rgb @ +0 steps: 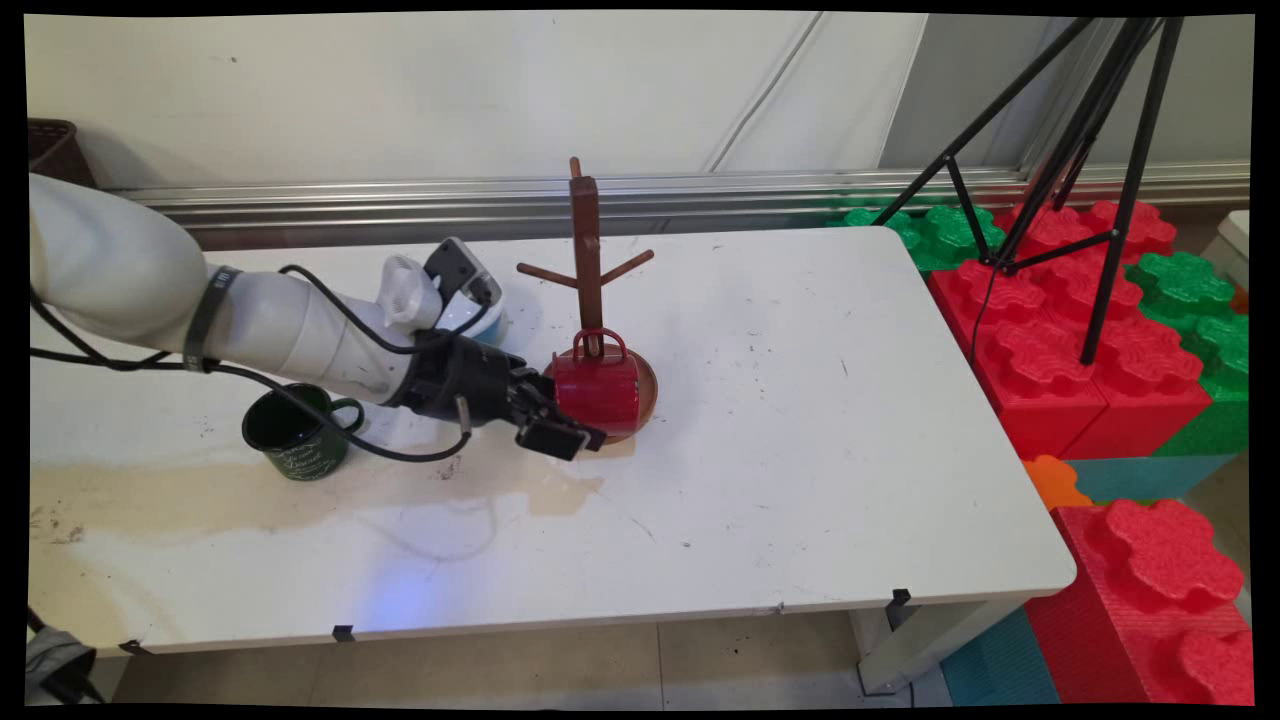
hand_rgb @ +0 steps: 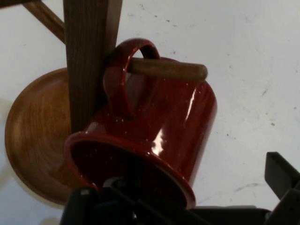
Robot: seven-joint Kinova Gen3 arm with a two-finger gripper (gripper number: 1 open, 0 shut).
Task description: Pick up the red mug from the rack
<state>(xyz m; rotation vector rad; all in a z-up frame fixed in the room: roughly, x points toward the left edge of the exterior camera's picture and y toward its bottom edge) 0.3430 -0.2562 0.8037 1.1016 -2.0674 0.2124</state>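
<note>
One red mug (rgb: 597, 388) already hangs by its handle on a low peg of the wooden mug tree (rgb: 586, 262), while the gripper (rgb: 560, 425) seemingly stands spread apart at its rim, unclamped.

White rounded arm (rgb: 250, 320), black cables, black pincer (rgb: 560, 425) with 2 fingers.

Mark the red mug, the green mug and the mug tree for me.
red mug (rgb: 597, 391), main view, on its side wall.
green mug (rgb: 297, 437), main view, on its outer wall.
mug tree (rgb: 586, 245), main view, on its upright post.
</note>
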